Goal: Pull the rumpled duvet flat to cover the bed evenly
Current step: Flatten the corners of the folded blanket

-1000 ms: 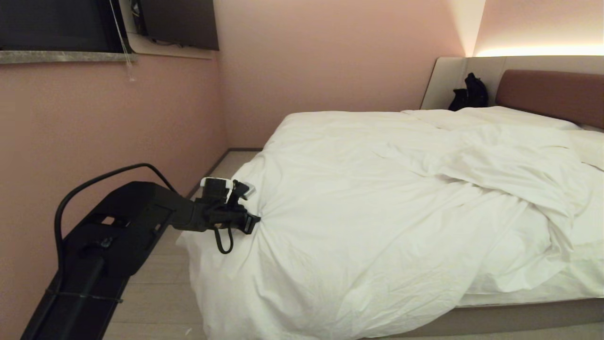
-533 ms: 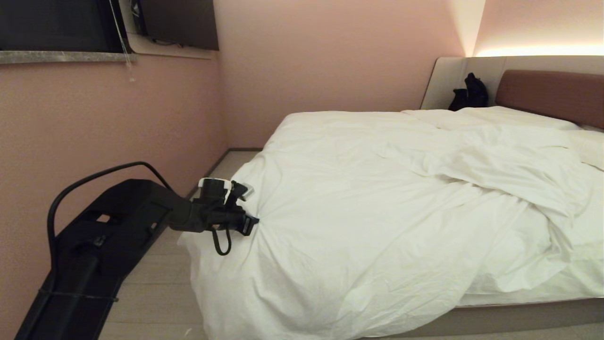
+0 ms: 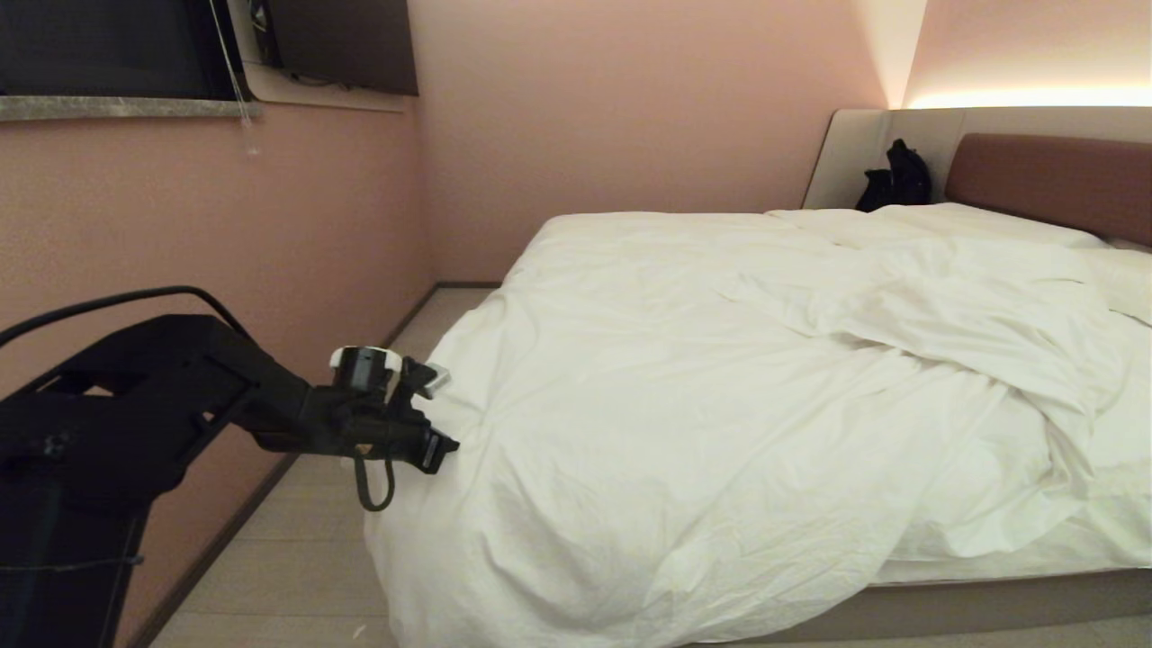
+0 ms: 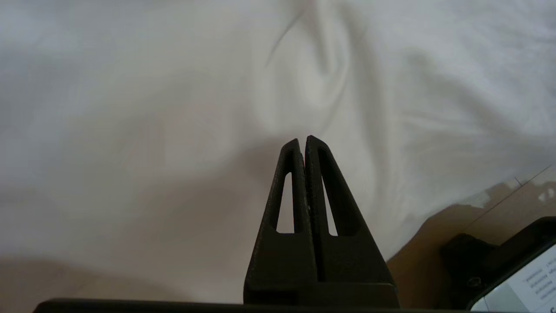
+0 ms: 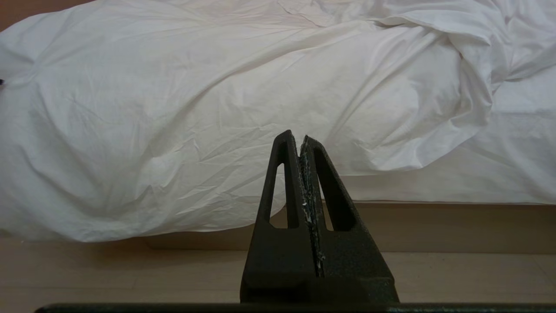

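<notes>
The white duvet (image 3: 720,387) lies rumpled over the bed (image 3: 990,607). It hangs low over the near left corner, is folded back at the right, and leaves bare white sheet (image 3: 1035,553) along the near side. My left gripper (image 3: 443,450) hovers just off the duvet's left edge, shut and empty. In the left wrist view its fingertips (image 4: 302,140) point at the duvet (image 4: 173,108) without touching it. My right gripper (image 5: 299,135) is shut and empty, low before the bed's near side, facing the duvet (image 5: 173,108).
A pink wall (image 3: 225,234) runs close along the left, with a narrow strip of pale floor (image 3: 306,558) between it and the bed. A black bag (image 3: 895,175) sits by the reddish-brown headboard (image 3: 1053,180). A window ledge (image 3: 126,108) juts out up left.
My left arm has drawn back to the left and slightly down. Its shut fingers, earlier at a pucker in the duvet, are now clear of the fabric. The pucker has loosened.
</notes>
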{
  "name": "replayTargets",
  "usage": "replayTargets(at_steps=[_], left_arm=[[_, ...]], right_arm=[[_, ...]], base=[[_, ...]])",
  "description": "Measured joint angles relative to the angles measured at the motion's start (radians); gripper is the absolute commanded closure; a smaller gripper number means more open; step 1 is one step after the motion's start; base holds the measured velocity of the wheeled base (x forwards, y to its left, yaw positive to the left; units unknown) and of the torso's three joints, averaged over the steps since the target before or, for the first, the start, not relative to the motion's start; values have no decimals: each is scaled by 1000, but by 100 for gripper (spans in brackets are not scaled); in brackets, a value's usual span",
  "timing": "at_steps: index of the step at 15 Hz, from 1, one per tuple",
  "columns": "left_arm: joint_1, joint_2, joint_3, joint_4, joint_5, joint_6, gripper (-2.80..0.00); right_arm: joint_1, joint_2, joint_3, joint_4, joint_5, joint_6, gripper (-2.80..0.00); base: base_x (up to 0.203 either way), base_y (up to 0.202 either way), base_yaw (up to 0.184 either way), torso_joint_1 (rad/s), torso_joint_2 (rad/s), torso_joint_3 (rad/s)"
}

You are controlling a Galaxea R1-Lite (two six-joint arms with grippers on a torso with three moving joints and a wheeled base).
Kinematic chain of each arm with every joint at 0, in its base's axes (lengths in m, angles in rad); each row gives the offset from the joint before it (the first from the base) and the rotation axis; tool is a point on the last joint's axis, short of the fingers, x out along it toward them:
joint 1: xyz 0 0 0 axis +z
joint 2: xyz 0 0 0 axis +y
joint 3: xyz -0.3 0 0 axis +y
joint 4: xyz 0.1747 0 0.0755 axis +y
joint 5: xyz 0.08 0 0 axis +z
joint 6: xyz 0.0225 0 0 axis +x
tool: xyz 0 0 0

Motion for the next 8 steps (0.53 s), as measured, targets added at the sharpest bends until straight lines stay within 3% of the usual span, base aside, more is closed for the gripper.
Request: replayTargets(at_steps=[4,8], left_arm=[[34,-70,68,-8,3,2,0],[54,-83,11,-22,3,-10,0]], right_arm=[[0,0,0,1,0,0,0],[0,0,0,1,-1,1,0]], base=[[0,0,0,0,0,0],[0,0,0,0,0,0]])
